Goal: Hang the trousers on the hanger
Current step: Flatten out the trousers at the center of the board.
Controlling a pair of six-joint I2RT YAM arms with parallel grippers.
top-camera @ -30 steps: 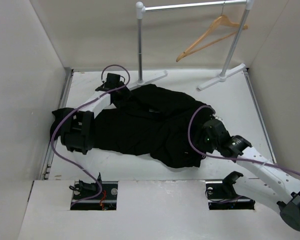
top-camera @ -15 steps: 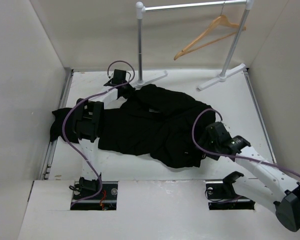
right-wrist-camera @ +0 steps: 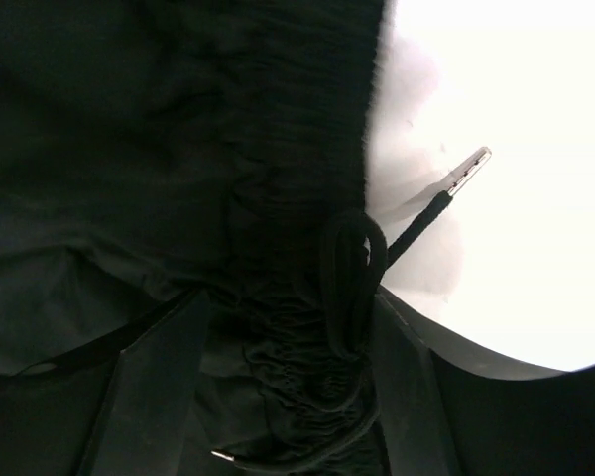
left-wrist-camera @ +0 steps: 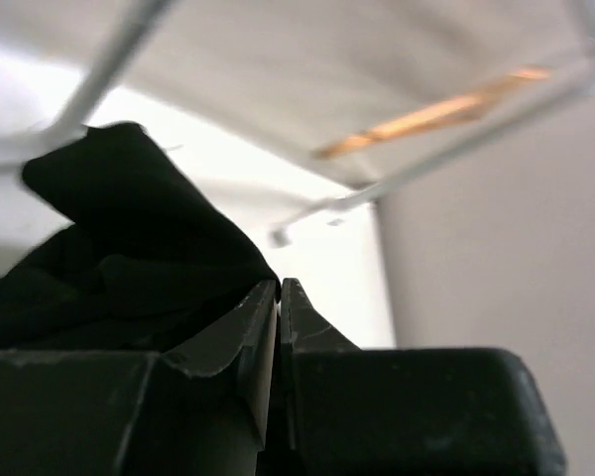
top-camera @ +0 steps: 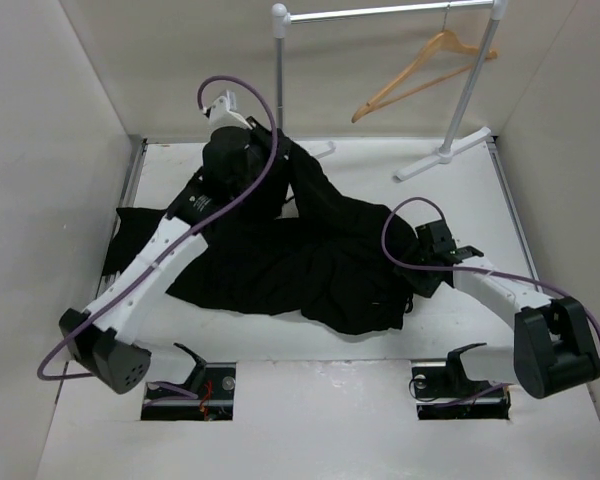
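The black trousers (top-camera: 310,262) lie crumpled across the middle of the table. One fold is pulled up towards the rail's left post. My left gripper (top-camera: 278,158) is raised there and shut on that fold; in the left wrist view the gripper (left-wrist-camera: 279,283) has its jaws together with black trousers (left-wrist-camera: 119,238) bunching off the tip. My right gripper (top-camera: 412,272) sits low at the garment's right end. In the right wrist view the gripper (right-wrist-camera: 288,302) is open, and the gathered waistband and drawstring (right-wrist-camera: 428,215) of the trousers (right-wrist-camera: 129,119) lie between the fingers. The wooden hanger (top-camera: 420,70) hangs on the rail, a blurred orange strip of hanger (left-wrist-camera: 436,114) in the left wrist view.
The grey clothes rail (top-camera: 380,12) stands at the back on two posts with white feet (top-camera: 442,157). White walls close in the table on the left, back and right. A purple cable (top-camera: 400,225) loops over my right wrist.
My left gripper closed on the trousers and lifted a fold up and back towards the rail post. The left arm stretched out. My right arm folded lower, its gripper staying at the waistband.
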